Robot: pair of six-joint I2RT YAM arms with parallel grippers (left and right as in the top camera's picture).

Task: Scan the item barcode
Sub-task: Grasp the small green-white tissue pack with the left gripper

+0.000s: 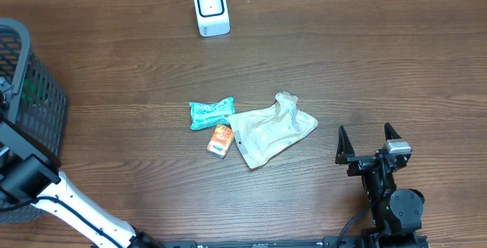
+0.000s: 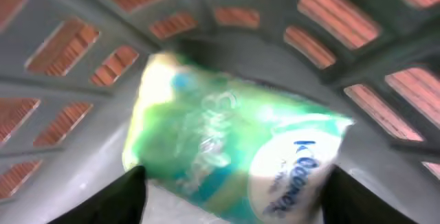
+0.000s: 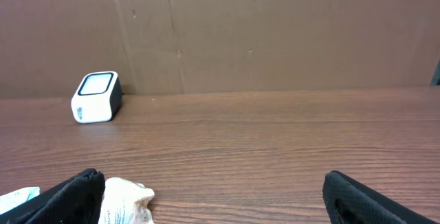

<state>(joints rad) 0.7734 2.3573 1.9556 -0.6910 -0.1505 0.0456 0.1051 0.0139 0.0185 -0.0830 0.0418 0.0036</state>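
Observation:
In the left wrist view, a green and white tissue pack (image 2: 234,141) lies on the floor of the grey basket (image 2: 275,52). My left gripper (image 2: 234,179) is down inside the basket, open, with one dark finger (image 2: 124,196) on each side of the pack. From overhead that gripper is partly in view at the left picture edge. The white barcode scanner (image 1: 211,8) stands at the table's far edge and also shows as the scanner (image 3: 96,97) at the left of the right wrist view. My right gripper (image 1: 369,140) hovers open near the front right, holding nothing.
A teal packet (image 1: 211,114), a small orange box (image 1: 221,139) and a crumpled pale plastic bag (image 1: 270,130) lie together mid-table. The bag's edge (image 3: 124,200) shows by my right gripper's left finger. A cardboard wall backs the table.

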